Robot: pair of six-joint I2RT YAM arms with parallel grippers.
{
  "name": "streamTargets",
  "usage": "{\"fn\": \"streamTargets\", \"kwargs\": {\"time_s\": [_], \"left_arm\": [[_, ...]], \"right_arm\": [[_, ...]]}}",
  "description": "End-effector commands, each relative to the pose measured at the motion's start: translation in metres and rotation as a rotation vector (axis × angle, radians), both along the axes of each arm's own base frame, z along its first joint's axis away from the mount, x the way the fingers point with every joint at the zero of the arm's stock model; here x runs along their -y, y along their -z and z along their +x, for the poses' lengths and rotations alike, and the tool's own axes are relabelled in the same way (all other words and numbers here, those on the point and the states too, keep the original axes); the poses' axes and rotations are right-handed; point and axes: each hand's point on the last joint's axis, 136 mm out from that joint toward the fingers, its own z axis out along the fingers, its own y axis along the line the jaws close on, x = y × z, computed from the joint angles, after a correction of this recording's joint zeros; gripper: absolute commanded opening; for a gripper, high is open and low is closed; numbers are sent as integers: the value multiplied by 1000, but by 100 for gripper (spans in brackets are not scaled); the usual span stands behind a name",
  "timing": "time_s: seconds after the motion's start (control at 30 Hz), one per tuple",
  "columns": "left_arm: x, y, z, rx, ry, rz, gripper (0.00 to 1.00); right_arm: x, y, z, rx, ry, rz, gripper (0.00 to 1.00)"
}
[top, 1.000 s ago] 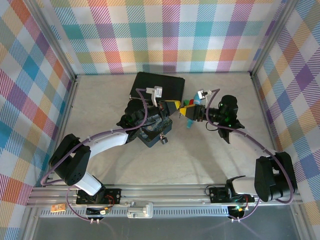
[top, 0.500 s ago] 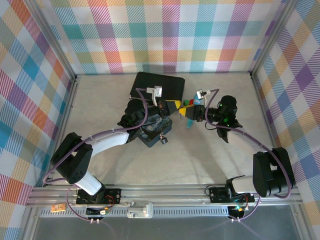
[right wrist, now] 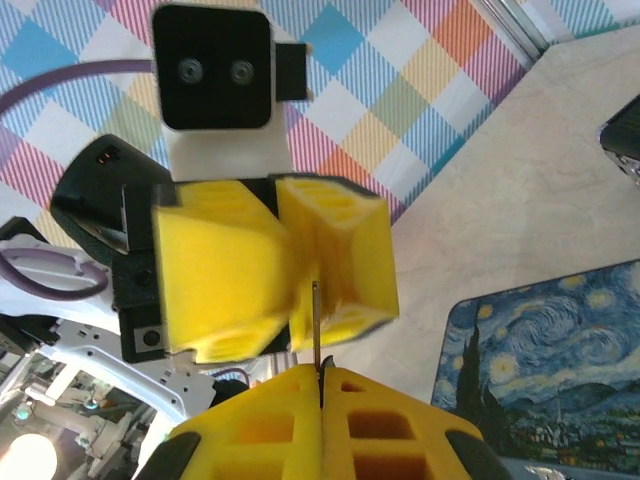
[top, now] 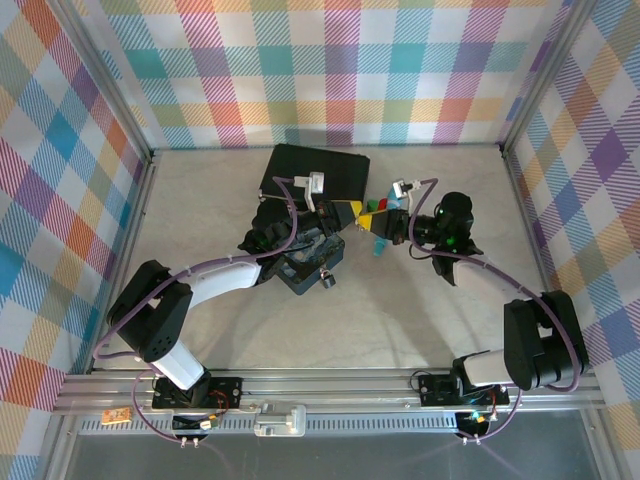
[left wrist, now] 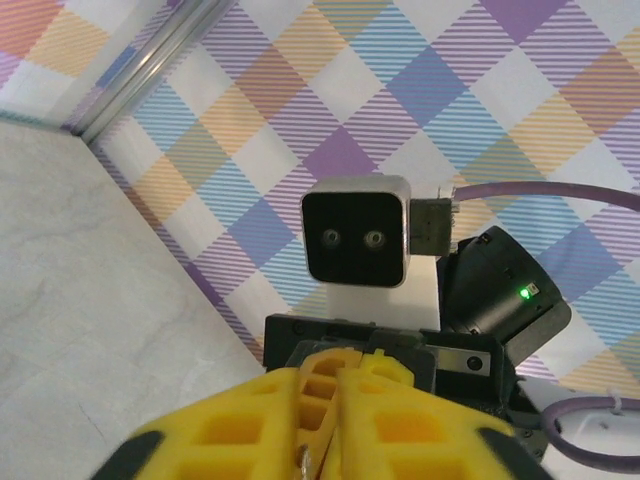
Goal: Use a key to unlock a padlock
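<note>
My two grippers meet tip to tip above the table's middle, left gripper [top: 357,213] and right gripper [top: 369,219]. In the right wrist view my right gripper [right wrist: 320,376] is shut on the key [right wrist: 316,330], a thin grey metal strip. It stands out of the jaws and reaches in among the left gripper's yellow fingers [right wrist: 225,270]. My left gripper [left wrist: 338,385] is shut too, with a silvery sliver [left wrist: 303,460] pinched between its pads. A tiny dark thing [top: 328,283] by the tin's corner looks like the padlock; it is too small to be sure.
The blue starry tin [right wrist: 545,370] lies under the left arm, near the centre [top: 300,272]. A black case [top: 318,168] sits behind it toward the back wall. A teal stick [top: 380,246] lies below the right gripper. Checked walls close in three sides.
The right gripper has crept a little left toward the left gripper, and both arms' near links have shifted slightly. The grippers stay tip to tip.
</note>
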Motion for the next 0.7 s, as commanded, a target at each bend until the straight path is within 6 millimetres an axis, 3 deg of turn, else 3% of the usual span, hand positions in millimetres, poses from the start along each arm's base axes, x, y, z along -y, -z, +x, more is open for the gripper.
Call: {"fn": "streamTargets", "kwargs": {"time_s": [0.0,0.07,0.17,0.5,0.67], "left_arm": [[-10,-22,2,30,-26,-56,35],[-15,-22,5,16,-40,-62,55],[-22,-21,9,0,-55,-61,67],[-21,-6,-1,-37,10,103,64],[-15,-2,-1,-106,-3,124,66]], "right_arm": [[3,-2,-3,44,22,-41,0],[4,-1,-5,46,27,-63,0],[6,-2,-7,68,30,-98,0],[13,-1,-8,121,69,-248,0],[14,13,5,140,166,-391,0]]}}
